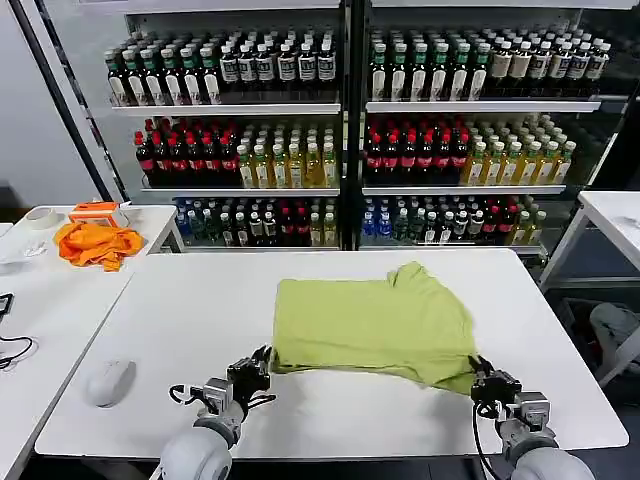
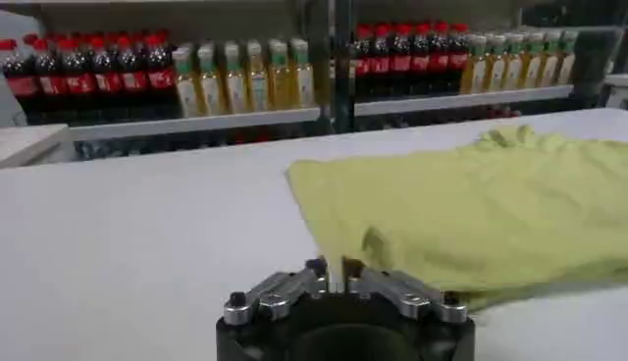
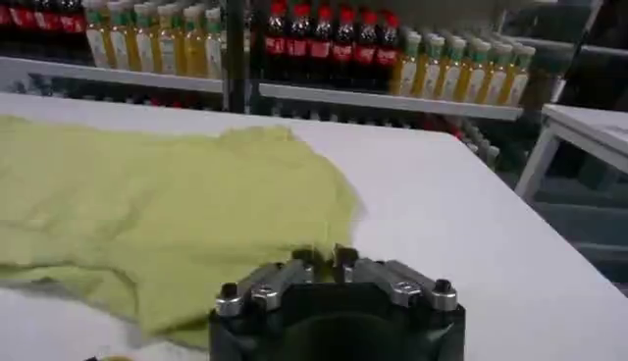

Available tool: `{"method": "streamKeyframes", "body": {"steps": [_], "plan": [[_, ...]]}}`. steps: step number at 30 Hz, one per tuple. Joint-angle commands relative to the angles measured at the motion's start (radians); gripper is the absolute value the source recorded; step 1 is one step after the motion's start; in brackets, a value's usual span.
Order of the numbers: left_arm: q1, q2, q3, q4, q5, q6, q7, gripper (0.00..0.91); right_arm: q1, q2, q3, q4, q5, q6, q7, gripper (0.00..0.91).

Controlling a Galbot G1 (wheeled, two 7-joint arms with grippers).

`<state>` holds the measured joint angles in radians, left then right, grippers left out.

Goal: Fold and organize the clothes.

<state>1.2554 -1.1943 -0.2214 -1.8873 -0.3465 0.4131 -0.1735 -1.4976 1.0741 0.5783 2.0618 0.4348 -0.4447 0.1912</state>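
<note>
1. Two end effectors working the near hem: left end effector at the shirt's near-left corner, right end effector at the near-right corner, probably for lifting both corners evenly into a fold.
2. Pinching nearly closed in both wrist views, fingers meeting at the fabric edge; holding cloth, apparently.
3. Lying mid-desk, partly folded, one sleeve bunching at the far right.
4. Sitting well apart on the side desk: orange cloth.

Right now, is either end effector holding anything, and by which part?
Both appear shut on the T-shirt: left end effector on its near left corner, right end effector on its near right corner.
</note>
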Motion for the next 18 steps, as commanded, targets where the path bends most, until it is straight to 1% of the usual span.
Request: {"method": "streamKeyframes", "body": {"steps": [1,7,15,18], "plan": [[0.067,-0.022,-0.012,-0.046,0.003,0.000,-0.006,0.907,-0.042,-0.001,0.036,0.037,-0.006,0.013,-0.002,0.907],[0.101,-0.045,-0.010,-0.056,0.001,-0.002,-0.010,0.907,-0.105,0.008,0.078,0.073,0.006,0.010,0.003,0.907],[0.060,-0.071,0.007,-0.041,-0.023,-0.002,-0.011,0.907,-0.095,0.025,0.082,0.027,0.054,-0.002,0.021,0.907],[0.045,-0.076,0.003,-0.041,-0.052,-0.023,-0.023,0.907,-0.083,0.028,0.079,0.011,0.072,-0.007,0.023,0.907]]}}
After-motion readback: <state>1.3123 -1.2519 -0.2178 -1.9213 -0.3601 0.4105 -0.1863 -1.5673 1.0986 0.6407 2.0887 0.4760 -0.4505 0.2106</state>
